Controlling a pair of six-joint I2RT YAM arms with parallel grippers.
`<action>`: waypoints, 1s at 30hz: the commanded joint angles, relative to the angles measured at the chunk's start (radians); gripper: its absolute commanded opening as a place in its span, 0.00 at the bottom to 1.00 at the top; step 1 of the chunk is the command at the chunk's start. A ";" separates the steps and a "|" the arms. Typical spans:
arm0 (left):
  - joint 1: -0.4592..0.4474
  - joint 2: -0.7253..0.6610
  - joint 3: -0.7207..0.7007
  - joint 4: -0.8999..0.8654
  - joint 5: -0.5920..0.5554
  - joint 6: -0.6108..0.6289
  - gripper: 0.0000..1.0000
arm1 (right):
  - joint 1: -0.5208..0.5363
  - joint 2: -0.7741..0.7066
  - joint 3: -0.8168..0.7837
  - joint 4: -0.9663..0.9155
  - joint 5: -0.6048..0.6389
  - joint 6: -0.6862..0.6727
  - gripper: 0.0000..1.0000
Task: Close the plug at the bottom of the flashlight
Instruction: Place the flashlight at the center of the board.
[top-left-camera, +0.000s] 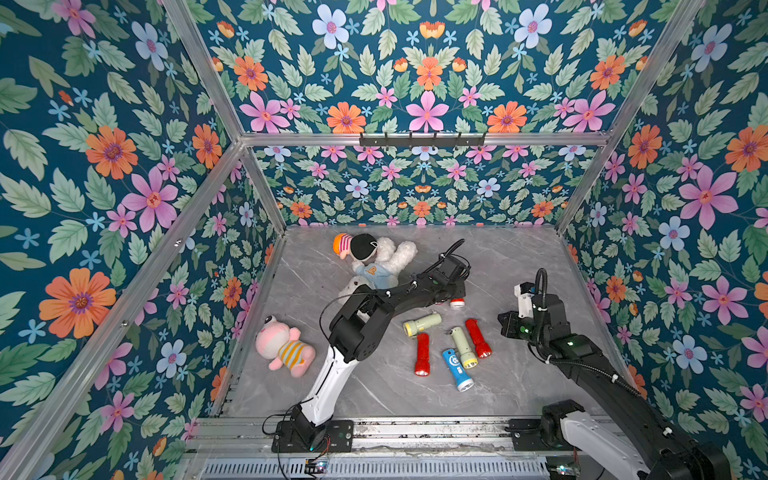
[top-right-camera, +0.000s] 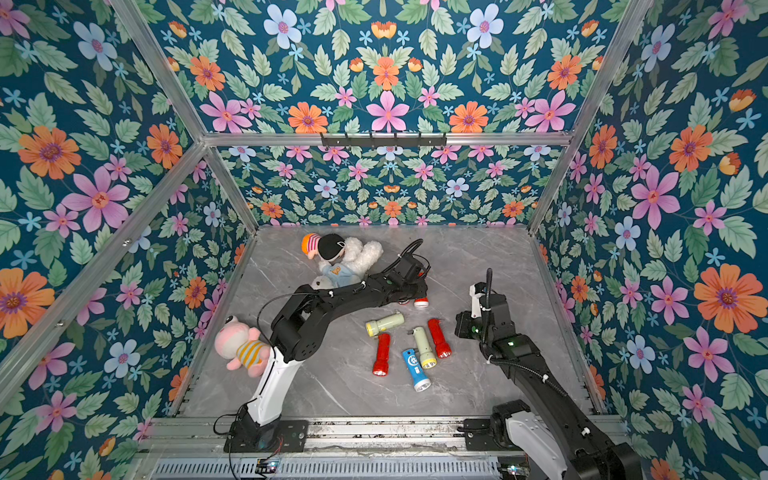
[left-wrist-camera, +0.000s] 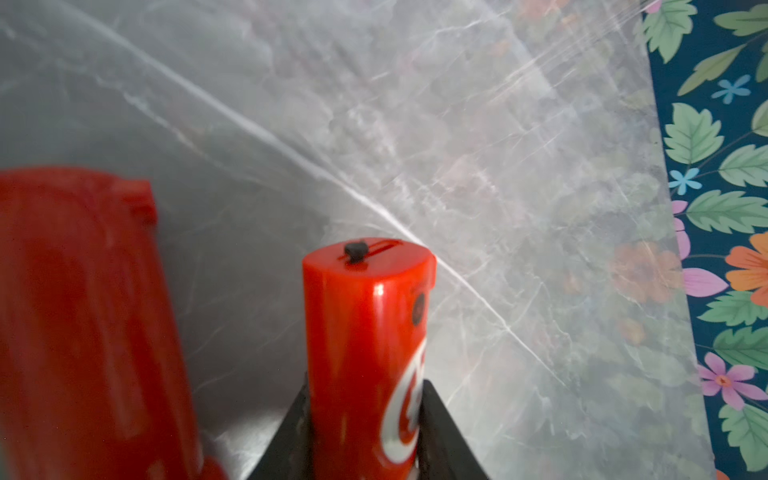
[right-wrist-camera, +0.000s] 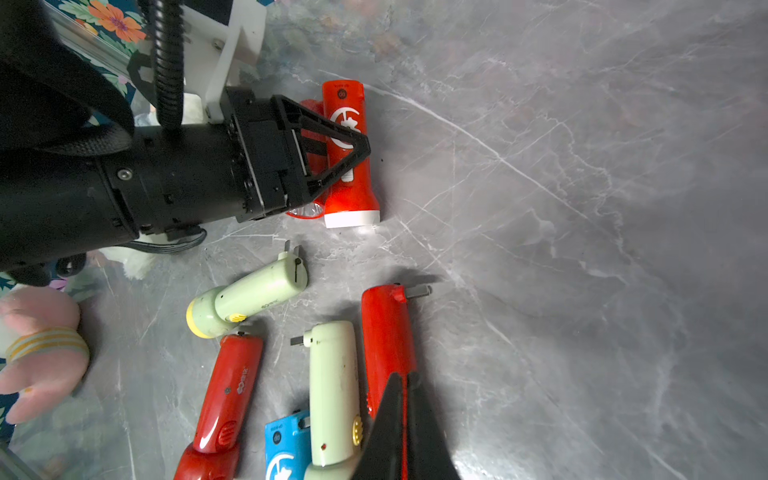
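Right of the pink plush toy (top-left-camera: 284, 347), the left gripper (left-wrist-camera: 366, 378) has its fingers clamped on a red flashlight (right-wrist-camera: 351, 195). It lies mid-surface beside a second red flashlight (left-wrist-camera: 83, 311). Its plug (left-wrist-camera: 370, 253) looks folded flush, so this one seems done. Further right, another red flashlight (right-wrist-camera: 388, 332) lies with its prongs (right-wrist-camera: 417, 291) out under the right gripper (right-wrist-camera: 406, 386), whose fingers are pressed together, empty. Next, those prongs need pushing in. The surface (top-left-camera: 507, 386) is grey marble, with floral walls (top-left-camera: 104, 166) and an aluminium frame (top-left-camera: 291, 138).
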 joint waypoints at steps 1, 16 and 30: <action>0.002 0.000 -0.001 -0.013 -0.018 -0.012 0.11 | 0.000 0.006 -0.002 0.024 -0.010 0.007 0.09; 0.036 0.027 0.024 0.002 0.002 -0.024 0.34 | 0.000 -0.008 -0.012 0.034 -0.007 0.007 0.09; 0.060 0.074 0.051 -0.005 0.064 -0.045 0.43 | 0.000 -0.013 -0.020 0.044 0.005 0.007 0.09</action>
